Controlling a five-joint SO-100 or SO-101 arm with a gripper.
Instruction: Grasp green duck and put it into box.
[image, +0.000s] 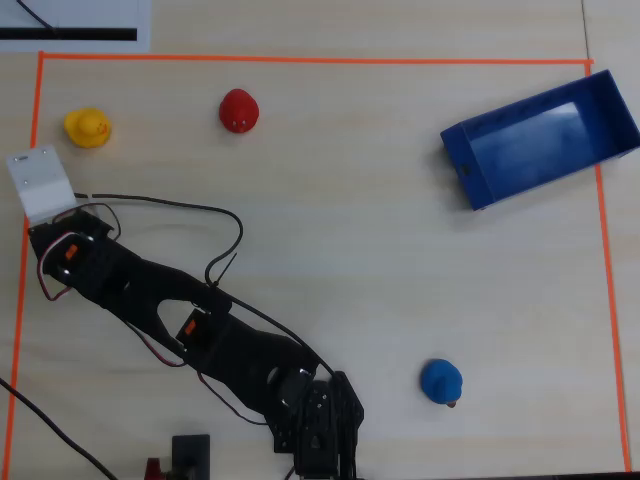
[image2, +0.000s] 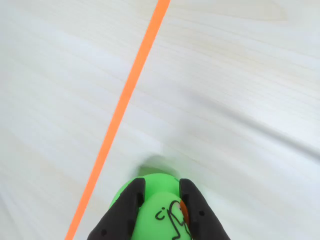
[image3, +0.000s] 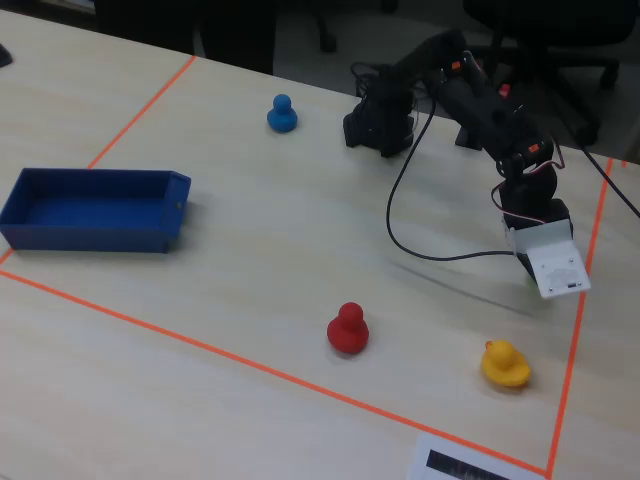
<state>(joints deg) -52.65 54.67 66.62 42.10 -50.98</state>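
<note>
Two black fingers (image2: 132, 202) of the gripper (image2: 159, 189) are clamped on the green duck (image2: 157, 217), one on each side of it, right down at the pale tabletop (image2: 240, 100). In the wrist view the duck sits just right of the orange tape line (image2: 122, 105). Overhead, the arm (image: 200, 330) hides the duck near the left tape edge, left of the blue duck (image: 440, 381). The box (image: 540, 140) lies well apart from the blue duck, toward the top right corner. The red duck (image: 239, 110) and yellow duck (image: 87, 127) stand far left of the box.
</note>
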